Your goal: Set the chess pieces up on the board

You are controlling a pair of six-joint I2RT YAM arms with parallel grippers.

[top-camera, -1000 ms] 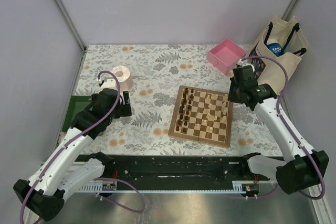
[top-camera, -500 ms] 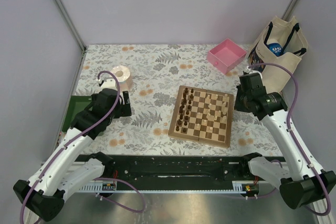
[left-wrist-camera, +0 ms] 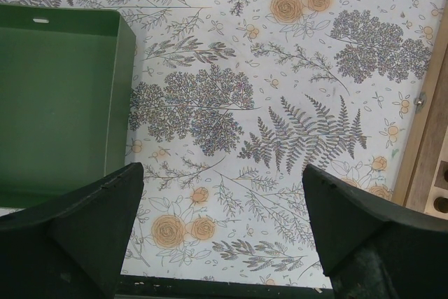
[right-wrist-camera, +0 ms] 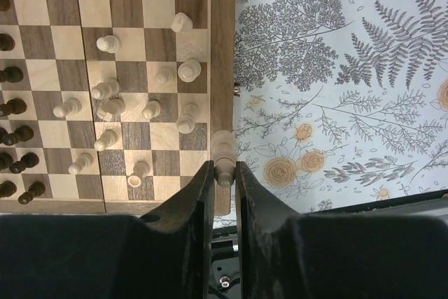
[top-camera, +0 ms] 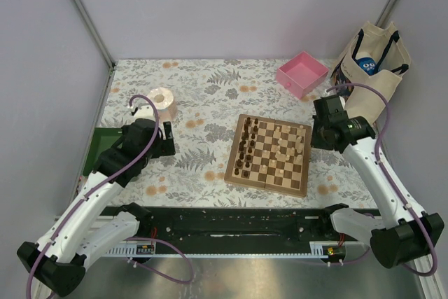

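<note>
A green tray (top-camera: 89, 153) is seen at the 9 o'clock edge of the flowered cloth (top-camera: 210, 82). The left gripper (left-wrist-camera: 222, 194) is held above the cloth at 3 o'clock of that tray. Its jaws are spread wide and nothing is held; only leaf print shows between the fingers (left-wrist-camera: 84, 222). A roll (top-camera: 162, 101) is stood at 12 o'clock of this gripper.

The board (top-camera: 266, 185) is laid flat near the table's middle, turned slightly clockwise so that its sides run nearly 12 to 6. The dark pieces (top-camera: 243, 148) are lined in two files along its 9 o'clock side, the files running 12 to 6. The pale pieces (top-camera: 283, 146) are spread unevenly over the 3 o'clock half.

The right gripper (right-wrist-camera: 224, 173) is poised at the board's 3 o'clock border, jaws closed on one pale piece (right-wrist-camera: 224, 146). In the wrist view this piece's long axis is set 12 to 6, in line with the fingers. The wider rounded end is pointed to 12 and the narrow end is pinched between the fingertips. It is seen over the border strip, outside the squares; whether it touches the wood cannot be told.

A pink tray (top-camera: 302, 73) is placed at 12 o'clock of the right gripper, and a bag (top-camera: 374, 68) at 1 o'clock.
</note>
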